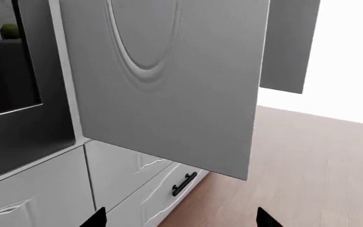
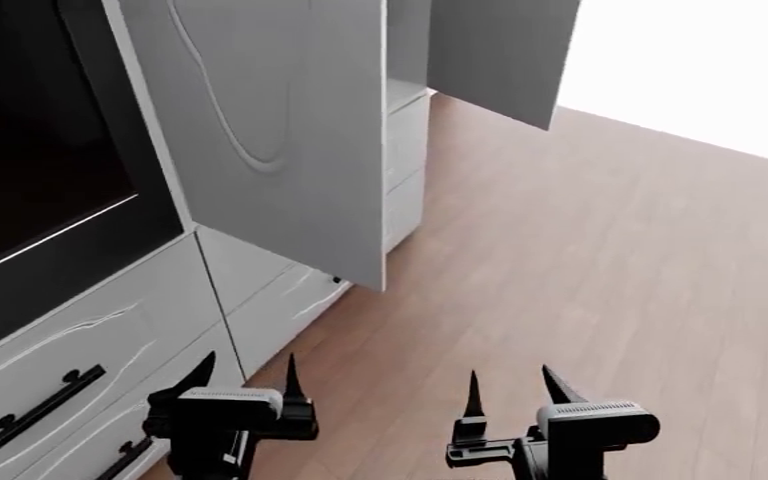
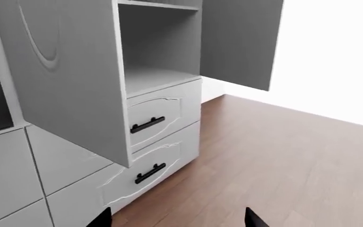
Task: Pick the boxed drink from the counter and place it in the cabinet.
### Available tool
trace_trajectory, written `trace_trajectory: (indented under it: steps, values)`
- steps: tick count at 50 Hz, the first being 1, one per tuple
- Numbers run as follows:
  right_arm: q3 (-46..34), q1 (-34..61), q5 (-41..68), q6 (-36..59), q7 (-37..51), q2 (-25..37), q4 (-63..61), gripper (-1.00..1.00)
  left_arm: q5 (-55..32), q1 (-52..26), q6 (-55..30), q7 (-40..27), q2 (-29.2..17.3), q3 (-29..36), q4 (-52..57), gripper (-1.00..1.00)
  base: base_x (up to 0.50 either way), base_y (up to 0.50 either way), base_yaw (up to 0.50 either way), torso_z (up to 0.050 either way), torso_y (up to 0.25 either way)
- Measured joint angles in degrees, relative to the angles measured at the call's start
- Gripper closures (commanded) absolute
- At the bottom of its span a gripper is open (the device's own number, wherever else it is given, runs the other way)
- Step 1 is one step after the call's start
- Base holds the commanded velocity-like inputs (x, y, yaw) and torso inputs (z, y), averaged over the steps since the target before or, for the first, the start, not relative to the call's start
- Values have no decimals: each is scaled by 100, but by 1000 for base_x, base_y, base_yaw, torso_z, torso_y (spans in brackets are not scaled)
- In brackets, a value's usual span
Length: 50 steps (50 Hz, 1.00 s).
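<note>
Grey and white fill most of what I see: the cabinet [image 3: 159, 75] stands open at the upper left of the right wrist view, with a bare shelf [image 3: 156, 75] inside and two drawers with black bar handles [image 3: 147, 125] under it. One open door [image 2: 291, 130] hangs in the upper middle of the head view, and a dark glass-fronted unit [image 2: 31, 140] sits at the left edge. Brown wooden floor [image 2: 584, 250] covers the right side.

My left hand [image 2: 244, 385] is low in the head view, left of middle, with its fingers apart and nothing in them. My right hand [image 2: 511, 390] is low and right of middle, also apart and holding nothing.

I cannot see the boxed drink or the counter anywhere. So I think I have not picked it up yet. The cabinet is ready. Next I likely need to turn away, find the counter, and close a hand around the box.
</note>
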Motion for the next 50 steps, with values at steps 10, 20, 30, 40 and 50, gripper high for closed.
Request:
trace_trajectory:
  steps: [10,20,30,40,50]
  values:
    - [-24,-8,20,36,47,38,-74,-100,-88,3,-35,32,-45,25,90,-100,0,0,-500,50,5]
    - [-39,-6,56,32,77,67,-74,-100,-141,-15,-33,43,-63,52,78,-100,0,0,-500,50,5]
    - [-55,10,86,18,105,86,-37,-100,-177,-56,-36,43,-71,85,41,-100,0,0,-500,50,6]
    - [-78,31,114,-21,119,99,30,-100,-199,-86,-39,27,-84,113,17,-100,0,0,-500,50,18]
    - [-98,48,139,-46,140,119,74,-100,-217,-108,2,13,-94,133,-20,-100,0,0,-500,38,24]
